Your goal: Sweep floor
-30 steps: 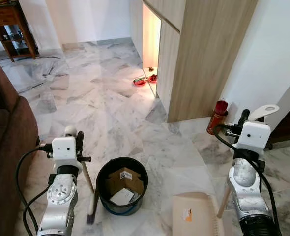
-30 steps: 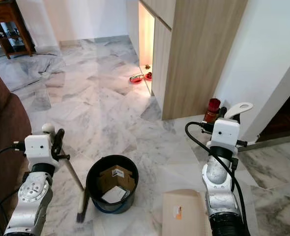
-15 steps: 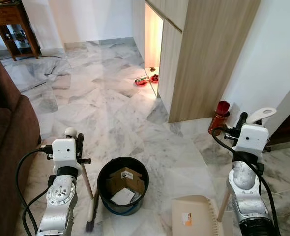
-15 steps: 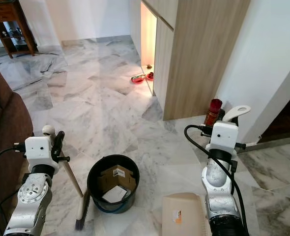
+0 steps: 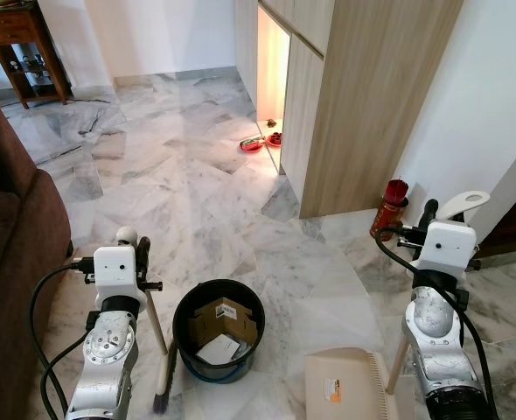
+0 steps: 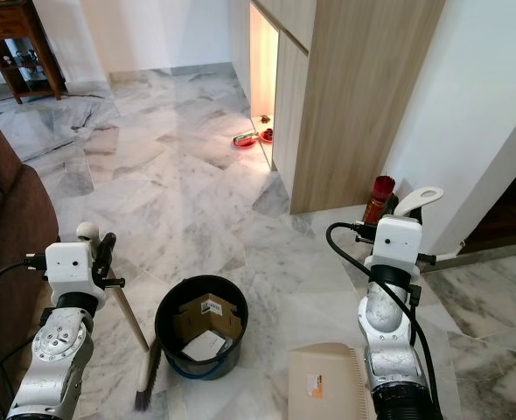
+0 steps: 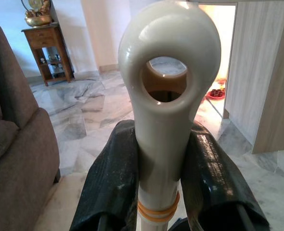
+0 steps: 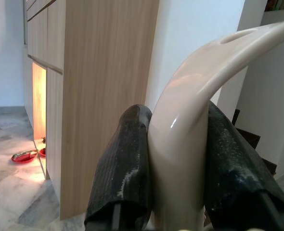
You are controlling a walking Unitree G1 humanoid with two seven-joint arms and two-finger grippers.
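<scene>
Left gripper clamps the broom handle, bristles at 7 o'clock of the black bin; right gripper clamps the dustpan handle, dustpan at 4 o'clock; debris apparently absent; risk: a broom swing toppling the bin.

A black bin stands on the marble floor with cardboard and paper scraps inside it. Beyond the bin rises a wooden cabinet with a lit niche, red dishes at its foot, and a red-topped bottle stands against the white wall just beside the cabinet. A brown sofa sits near the bin, and a small wooden table stands well apart from it by the far wall.
</scene>
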